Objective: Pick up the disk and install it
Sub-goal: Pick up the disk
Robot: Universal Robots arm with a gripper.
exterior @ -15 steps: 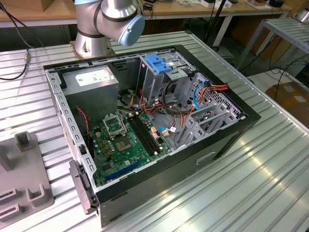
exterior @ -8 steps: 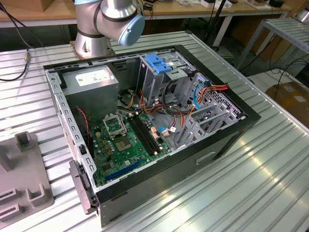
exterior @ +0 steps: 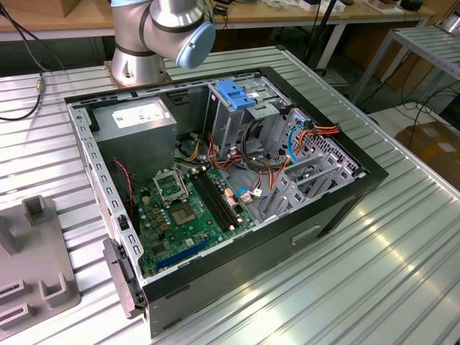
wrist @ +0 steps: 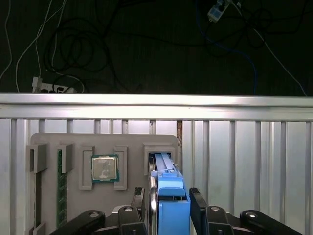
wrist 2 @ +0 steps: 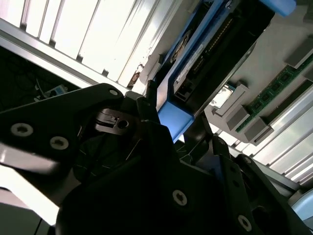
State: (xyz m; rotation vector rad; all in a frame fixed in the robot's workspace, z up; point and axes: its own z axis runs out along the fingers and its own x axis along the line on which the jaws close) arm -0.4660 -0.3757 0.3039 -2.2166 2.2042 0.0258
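The disk [wrist: 164, 169] stands on edge in a slot of the grey parts holder [wrist: 73, 142], one blue rail facing the camera. My gripper [wrist: 168, 195] straddles its near end, with a dark finger [wrist: 141, 196] close against each side, shut on the disk. In the second wrist view the disk [wrist 2: 210, 54] runs away from the gripper [wrist 2: 168, 125], its blue rail end pinched between the fingers. In the exterior view the open computer case [exterior: 345, 194] lies on the slatted metal table, with the arm's base [exterior: 165, 29] behind it.
The holder also carries a processor chip [wrist: 104, 168] and a memory stick [wrist: 61, 186]. Inside the case are a grey cage with a blue handle [exterior: 237, 93], a grey box with a white sticker [exterior: 136, 118], the green board [exterior: 183, 208] and loose cables.
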